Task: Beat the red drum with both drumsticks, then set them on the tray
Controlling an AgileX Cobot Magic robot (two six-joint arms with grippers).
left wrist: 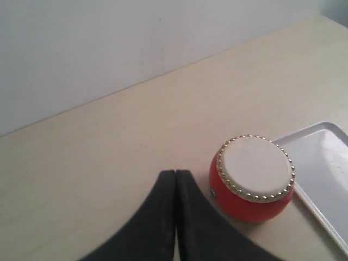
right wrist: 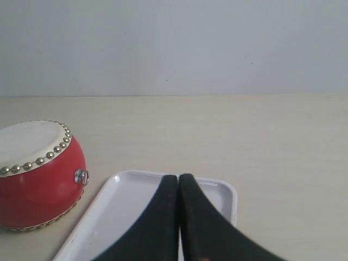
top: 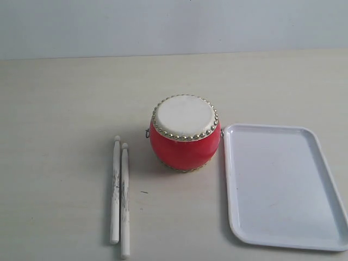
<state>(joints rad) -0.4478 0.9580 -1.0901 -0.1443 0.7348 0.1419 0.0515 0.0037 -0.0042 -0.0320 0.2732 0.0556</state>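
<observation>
The red drum [top: 185, 132] stands upright mid-table, cream skin up, ringed with studs; it also shows as the drum [left wrist: 252, 178] and the drum [right wrist: 37, 173]. Two white drumsticks [top: 120, 196] lie side by side on the table left of it, tips pointing away. The white tray [top: 283, 185] lies right of the drum with nothing in it. Neither arm shows in the exterior view. My left gripper [left wrist: 175, 173] is shut and holds nothing, above the table beside the drum. My right gripper [right wrist: 178, 176] is shut with nothing in it, over the tray [right wrist: 117, 209].
The pale beige table [top: 65, 109] runs back to a plain light wall [top: 174, 24]. The tray's right rim [top: 333, 185] reaches close to the frame edge.
</observation>
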